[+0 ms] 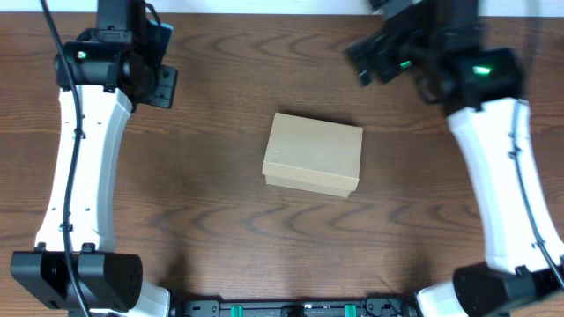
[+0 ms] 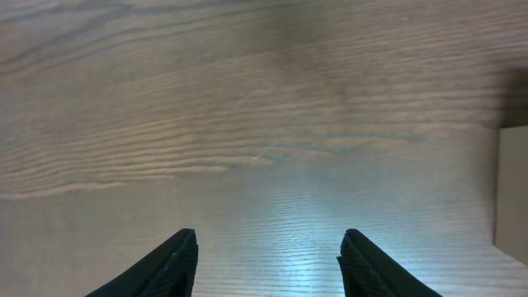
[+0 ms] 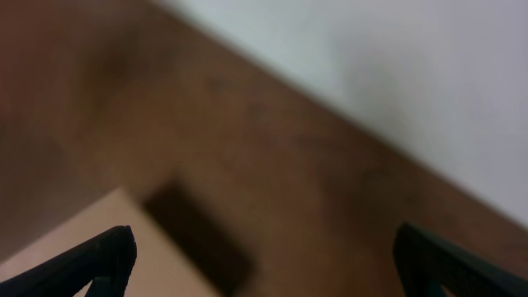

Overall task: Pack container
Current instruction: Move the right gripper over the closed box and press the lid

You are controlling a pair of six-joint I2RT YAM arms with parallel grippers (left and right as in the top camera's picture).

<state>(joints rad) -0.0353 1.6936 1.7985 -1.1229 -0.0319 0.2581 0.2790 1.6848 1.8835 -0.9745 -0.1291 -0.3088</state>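
From overhead, you see the container [image 1: 314,154] lying at the middle of the bench [image 1: 220,220], its flap lid down and nothing touching it. Your left pincer [image 1: 161,81] sits at about 10 o'clock from the box, well apart from it. Your right pincer [image 1: 372,55] sits at about 1 o'clock, also apart and smeared with blur.

In the left wrist view, the left pincer [image 2: 268,264] has its jaws parted with only bare wood grain between them, so it grips nothing. A strip of the container [image 2: 513,194] shows at the 3 o'clock edge.

In the right wrist view, everything is blurred. The right pincer [image 3: 268,264] stands wide open and empty, its fingers at the 7 and 5 o'clock corners. A tan corner of the container [image 3: 165,268] shows just beside the finger at 7 o'clock, with a dark shadow [image 3: 202,235] next to it, and a pale surface [image 3: 396,74] fills 1 o'clock
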